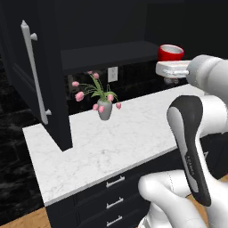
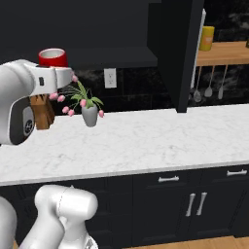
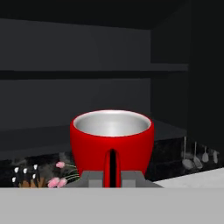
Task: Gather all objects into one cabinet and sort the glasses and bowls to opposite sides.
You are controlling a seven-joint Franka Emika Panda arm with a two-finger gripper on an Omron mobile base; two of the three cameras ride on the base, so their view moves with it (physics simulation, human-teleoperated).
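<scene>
While the white marble counter (image 1: 129,138) stretches bare and pale under the arm, the rest of the kitchen stays dark: black drawers (image 1: 115,202) with short silver pulls run along below it, and a black tiled wall rises behind. Below the gripper (image 3: 113,178) and a little off to one side, a grey vase of pink tulips (image 2: 89,115) stands on the stone, with a white wall socket (image 2: 110,78) behind it. Beyond the hand hangs the black upper cabinet (image 1: 107,53), its tall door (image 1: 31,75) swung wide with the long silver bar handle (image 1: 34,73) showing, and its dark shelf lies at about the gripper's height, just past it. Kitchen utensils (image 2: 208,90) hang on the wall far off to the side.

Between the two dark fingertips (image 3: 91,179) sits a red cup (image 3: 112,146), upright, its pale inside facing up; the jaws are closed on its handle and grip it. It is held in the air, in front of the shelf edge and clear of the counter.
</scene>
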